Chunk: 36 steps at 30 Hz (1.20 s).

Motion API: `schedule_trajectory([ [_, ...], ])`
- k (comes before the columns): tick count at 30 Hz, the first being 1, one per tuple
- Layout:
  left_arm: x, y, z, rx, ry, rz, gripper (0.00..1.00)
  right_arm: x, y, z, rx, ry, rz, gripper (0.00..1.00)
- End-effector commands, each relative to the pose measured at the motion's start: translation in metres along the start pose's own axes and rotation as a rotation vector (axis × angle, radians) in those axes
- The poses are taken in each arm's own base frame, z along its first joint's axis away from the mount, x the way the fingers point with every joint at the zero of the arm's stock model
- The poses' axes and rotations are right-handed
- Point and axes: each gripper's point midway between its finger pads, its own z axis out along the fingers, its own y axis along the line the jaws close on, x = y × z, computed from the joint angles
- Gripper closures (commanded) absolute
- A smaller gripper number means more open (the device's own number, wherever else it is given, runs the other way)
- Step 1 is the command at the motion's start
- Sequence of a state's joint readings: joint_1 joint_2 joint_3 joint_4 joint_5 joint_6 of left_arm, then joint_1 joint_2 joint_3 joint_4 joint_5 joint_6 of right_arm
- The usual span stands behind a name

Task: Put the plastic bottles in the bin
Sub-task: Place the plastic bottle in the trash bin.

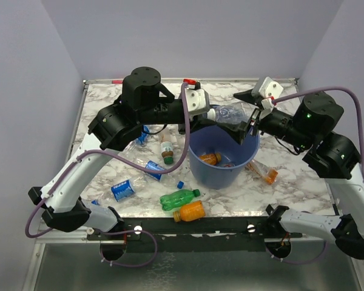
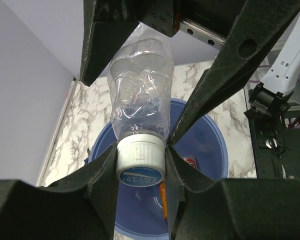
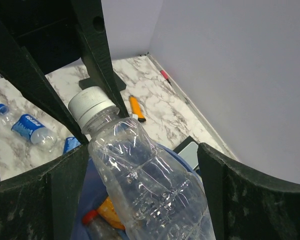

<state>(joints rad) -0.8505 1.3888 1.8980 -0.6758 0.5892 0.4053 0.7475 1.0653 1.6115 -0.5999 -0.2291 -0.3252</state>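
The clear bottle (image 1: pixel 230 113) is held on its side over the 12 o'clock rim of the bin (image 1: pixel 221 176), its white cap pinched by the left gripper (image 2: pixel 140 160). Its body is straddled by the right gripper (image 3: pixel 142 185), jaws spread with narrow gaps either side. A green bottle (image 1: pixel 179 198) and an orange bottle (image 1: pixel 190 211) are seen at the bin's 7 o'clock.

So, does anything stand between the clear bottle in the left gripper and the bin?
Nothing visible does. The left gripper holds the clear bottle by its cap over the bin's open mouth. The right gripper, open, only flanks its body at the sides.
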Motion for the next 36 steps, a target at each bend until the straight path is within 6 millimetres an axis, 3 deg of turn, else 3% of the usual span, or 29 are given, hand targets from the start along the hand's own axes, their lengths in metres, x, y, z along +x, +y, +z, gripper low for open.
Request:
schedule_trajectory([
  [1,-0.057,-0.017,-0.016,0.045,-0.178,0.061,1.0,0.03,-0.015,0.009,0.098,0.138,-0.05,0.12],
  [12,-0.029,-0.015,-0.025,-0.042,-0.108,0.047,1.0,0.06,-0.02,0.012,0.16,0.345,-0.176,0.11],
  [20,-0.023,-0.023,-0.029,-0.027,-0.102,0.017,1.0,0.058,-0.03,0.008,0.245,0.382,-0.282,0.12],
  [23,-0.021,-0.026,-0.029,-0.014,-0.103,0.007,1.0,0.057,-0.032,0.009,0.26,0.377,-0.302,0.2],
  [29,-0.018,-0.029,-0.03,-0.014,-0.107,-0.009,1.0,0.039,-0.025,0.008,0.238,0.271,-0.261,0.57],
  [31,-0.019,-0.029,-0.031,-0.021,-0.116,-0.013,0.84,0.034,-0.02,0.007,0.22,0.23,-0.236,0.64],
  [33,-0.022,-0.027,-0.034,-0.047,-0.137,-0.013,0.51,0.026,-0.015,0.006,0.2,0.187,-0.203,0.68],
  [34,-0.024,-0.023,-0.036,-0.082,-0.154,-0.02,0.26,0.022,-0.013,0.005,0.194,0.162,-0.179,0.68],
  [35,-0.029,-0.017,-0.04,-0.128,-0.183,-0.024,0.12,0.017,-0.012,0.005,0.195,0.138,-0.147,0.68],
  [36,-0.035,-0.013,-0.047,-0.176,-0.216,-0.03,0.09,0.012,-0.012,0.004,0.206,0.112,-0.103,0.68],
])
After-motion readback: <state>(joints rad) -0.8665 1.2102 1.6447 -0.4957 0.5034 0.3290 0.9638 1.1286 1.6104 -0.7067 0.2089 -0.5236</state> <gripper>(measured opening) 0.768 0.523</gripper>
